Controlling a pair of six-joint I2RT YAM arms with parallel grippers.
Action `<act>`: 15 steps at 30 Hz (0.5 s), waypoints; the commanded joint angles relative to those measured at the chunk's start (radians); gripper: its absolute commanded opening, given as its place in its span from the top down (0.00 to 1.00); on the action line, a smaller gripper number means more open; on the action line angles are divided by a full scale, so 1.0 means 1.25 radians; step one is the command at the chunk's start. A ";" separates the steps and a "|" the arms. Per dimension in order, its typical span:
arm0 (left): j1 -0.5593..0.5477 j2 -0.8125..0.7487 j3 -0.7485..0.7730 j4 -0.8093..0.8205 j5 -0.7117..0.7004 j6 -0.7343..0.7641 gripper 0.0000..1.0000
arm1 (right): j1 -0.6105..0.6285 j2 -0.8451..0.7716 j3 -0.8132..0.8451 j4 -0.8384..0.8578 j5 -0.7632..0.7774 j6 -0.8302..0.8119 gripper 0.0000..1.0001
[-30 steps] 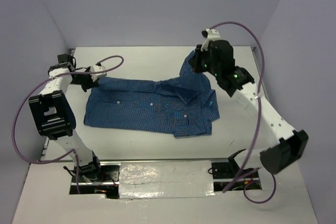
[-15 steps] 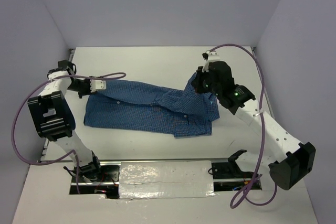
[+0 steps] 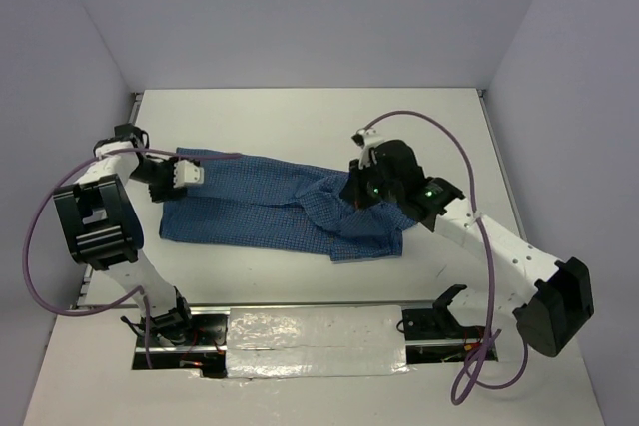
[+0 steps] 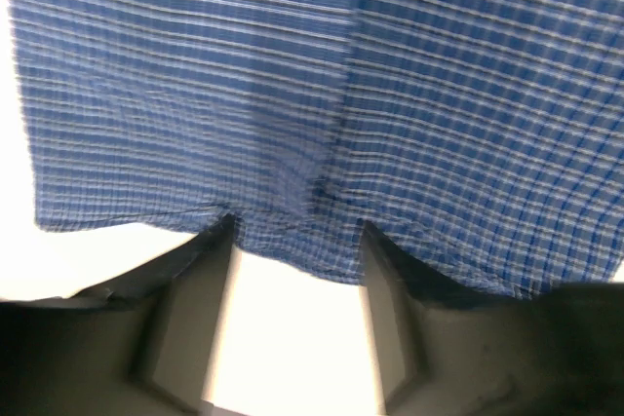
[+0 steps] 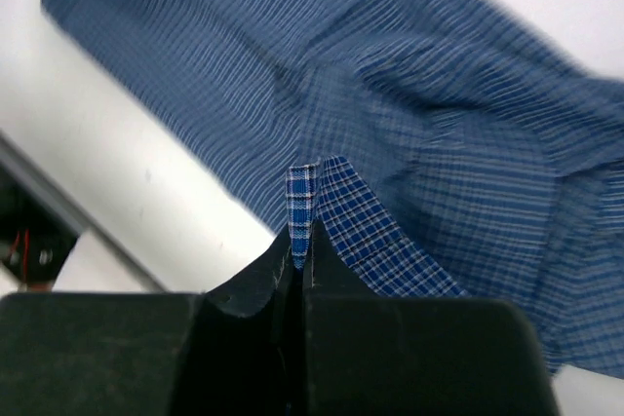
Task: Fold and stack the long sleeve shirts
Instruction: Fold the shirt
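One of the long sleeve shirts (image 3: 260, 212), blue finely checked cloth, lies spread across the middle of the white table. Its far half is folded over toward the front. My left gripper (image 3: 196, 175) sits at the shirt's left end, open; in the left wrist view the shirt's hem (image 4: 292, 250) lies loose at the fingertips of the left gripper (image 4: 297, 241), not pinched. My right gripper (image 3: 351, 195) hangs low over the shirt's right part. The right gripper (image 5: 302, 241) is shut on a narrow fold of the shirt (image 5: 304, 202), with the rest of the shirt below it.
Bare white table (image 3: 300, 117) stretches behind the shirt to the back wall. Side walls stand close on the left and right. A silver taped strip (image 3: 310, 331) and both arm bases run along the near edge. Purple cables (image 3: 40, 246) loop beside each arm.
My left gripper has opened and let go of the shirt's left end. My right gripper has carried its pinched fold down, leftward and toward the front, laying the cloth over the shirt.
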 commanded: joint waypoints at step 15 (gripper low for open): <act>-0.224 -0.146 0.154 -0.280 0.339 -0.201 0.23 | 0.329 -0.001 -0.035 -0.185 0.011 0.011 0.23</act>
